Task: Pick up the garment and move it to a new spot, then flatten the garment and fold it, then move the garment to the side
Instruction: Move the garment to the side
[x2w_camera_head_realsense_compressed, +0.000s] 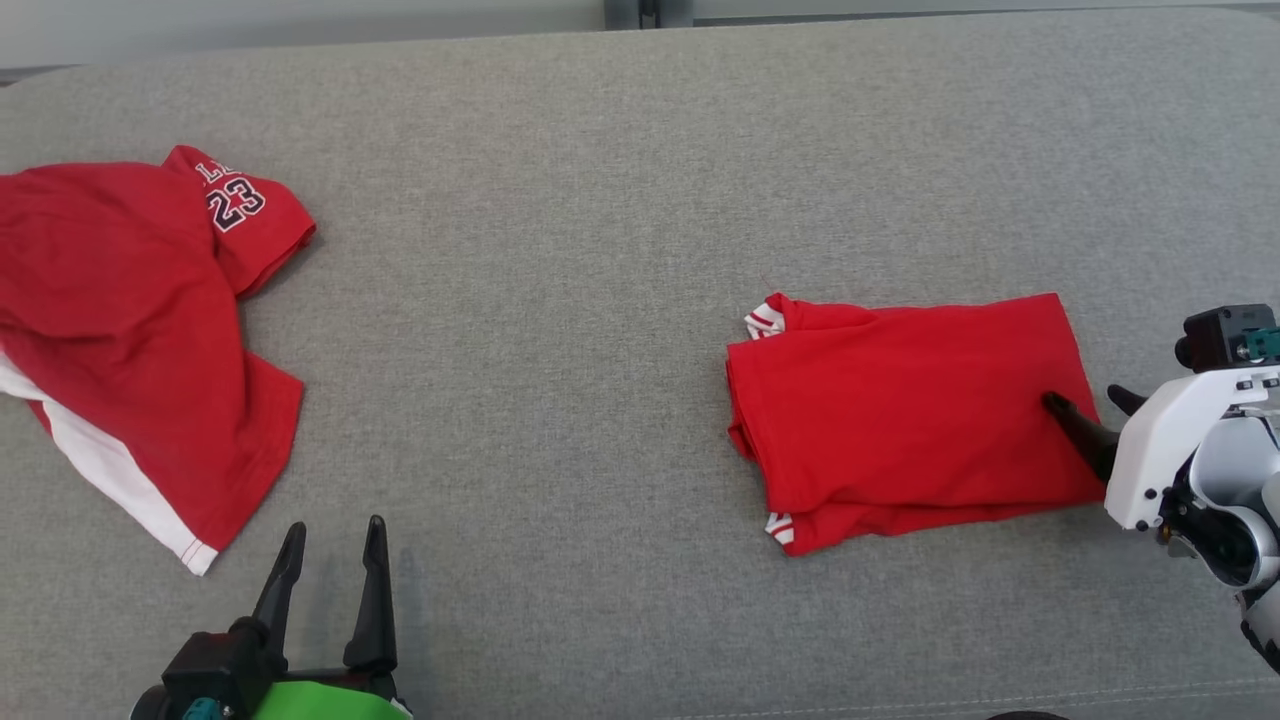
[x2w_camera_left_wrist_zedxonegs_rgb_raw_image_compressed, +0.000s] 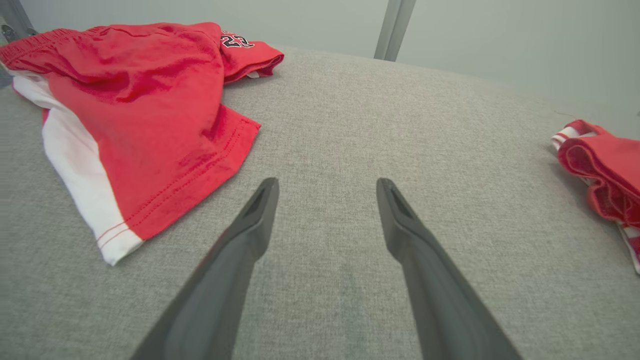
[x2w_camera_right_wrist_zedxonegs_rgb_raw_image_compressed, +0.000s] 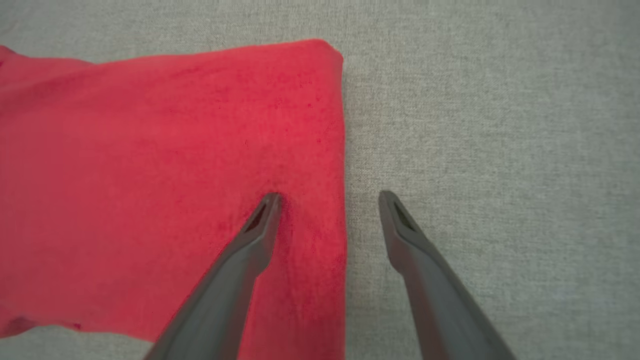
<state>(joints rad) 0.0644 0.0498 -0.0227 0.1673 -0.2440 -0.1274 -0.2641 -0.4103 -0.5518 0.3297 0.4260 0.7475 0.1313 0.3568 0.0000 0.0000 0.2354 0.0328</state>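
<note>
One number I can read: "23" (x2w_camera_head_realsense_compressed: 236, 203).
It stands in black, white-edged digits on the far corner of the red shorts (x2w_camera_head_realsense_compressed: 130, 330) lying at my left. Just above it I make out the letters "LL", the rest of that word hidden in a fold.

Head cam cuts the red shorts (x2w_camera_head_realsense_compressed: 130, 330) off at the left edge, the lettering (x2w_camera_head_realsense_compressed: 213, 172) over their 23 is too creased for me to read, and my own white wrist (x2w_camera_head_realsense_compressed: 1165, 440) hides most of the far finger on my right pincer (x2w_camera_head_realsense_compressed: 1083, 397).
</note>
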